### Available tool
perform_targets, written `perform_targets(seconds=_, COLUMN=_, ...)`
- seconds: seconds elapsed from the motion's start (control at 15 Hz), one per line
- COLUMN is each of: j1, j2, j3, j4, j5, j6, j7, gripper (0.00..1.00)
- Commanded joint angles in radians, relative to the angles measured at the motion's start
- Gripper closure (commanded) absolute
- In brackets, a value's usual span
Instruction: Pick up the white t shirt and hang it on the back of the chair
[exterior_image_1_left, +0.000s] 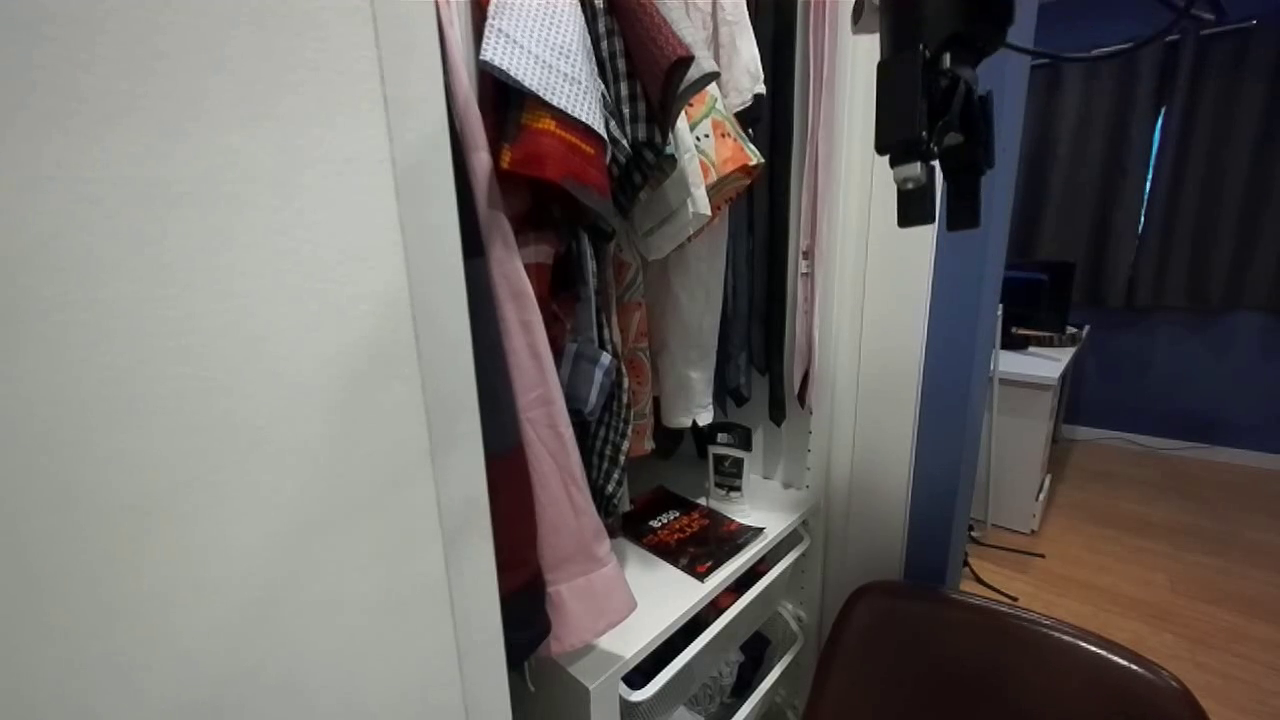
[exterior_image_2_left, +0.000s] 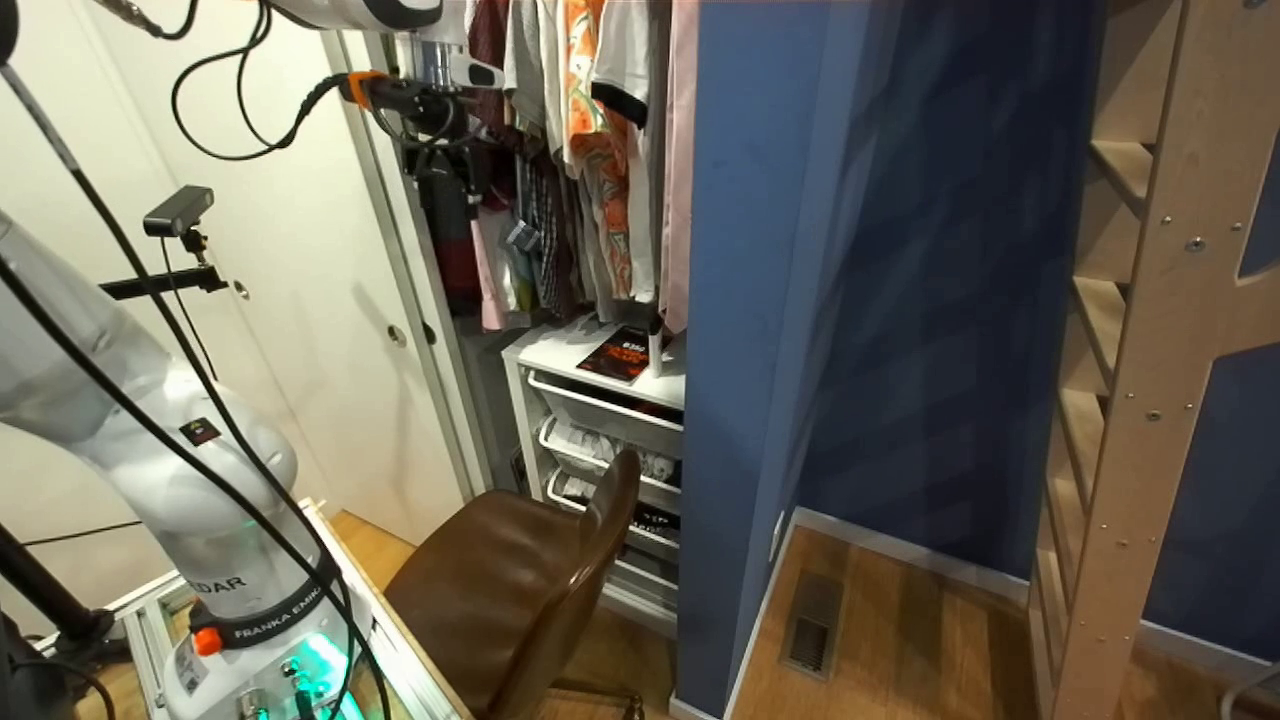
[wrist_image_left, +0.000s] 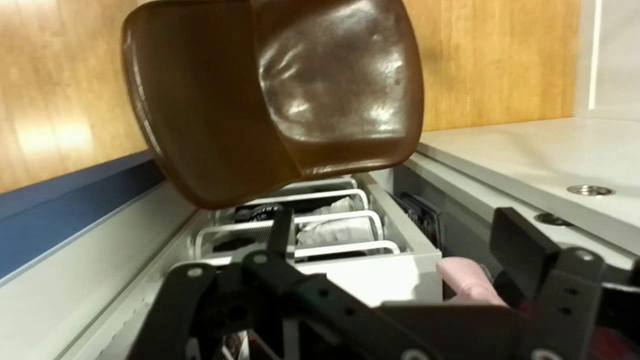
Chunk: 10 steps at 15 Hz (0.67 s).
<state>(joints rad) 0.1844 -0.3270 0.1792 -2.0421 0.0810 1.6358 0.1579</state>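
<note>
The white t shirt (exterior_image_2_left: 625, 55) hangs in the wardrobe in an exterior view; a short white sleeve with a black trim shows among other clothes, and its upper part is cut off by the frame's top edge. It is out of the wrist view. The chair has a dark brown backrest (exterior_image_1_left: 1000, 655); the backrest also shows in an exterior view (exterior_image_2_left: 585, 560) and from above in the wrist view (wrist_image_left: 195, 100). My gripper (exterior_image_1_left: 938, 205) points down in front of the wardrobe, to the left of the t shirt in an exterior view (exterior_image_2_left: 452, 205). In the wrist view its fingers (wrist_image_left: 402, 240) are wide apart, with nothing between them.
A white drawer unit (exterior_image_2_left: 560, 348) stands below the clothes, with a dark booklet (exterior_image_1_left: 690, 532) and a small bottle on top. A pink garment (exterior_image_1_left: 560, 500) hangs near the white sliding door (exterior_image_1_left: 220, 360). A blue wall (exterior_image_2_left: 750, 300) borders the wardrobe. Several patterned garments hang close together.
</note>
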Motion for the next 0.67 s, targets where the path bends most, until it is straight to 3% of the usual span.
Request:
perform_targets(seconds=0.0, j1=-0.015, j2=-0.022, j3=0.029, j4=0.107, j5=-0.135, j6=0.0, j7=-0.032, gripper=0.0)
perform_targets(seconds=0.07, j1=-0.016, j2=-0.029, j3=0.031, j4=0.125, j5=-0.154, j6=0.036, j7=-0.024, gripper=0.0)
perform_targets(seconds=0.13, j1=-0.01, j2=-0.021, j3=0.021, j4=0.083, j5=-0.103, j6=0.011, j7=-0.013, gripper=0.0)
perform_targets(seconds=0.6, j1=-0.012, j2=-0.03, j3=0.014, j4=0.154, j5=-0.145, j6=0.066, j7=-0.058, gripper=0.0)
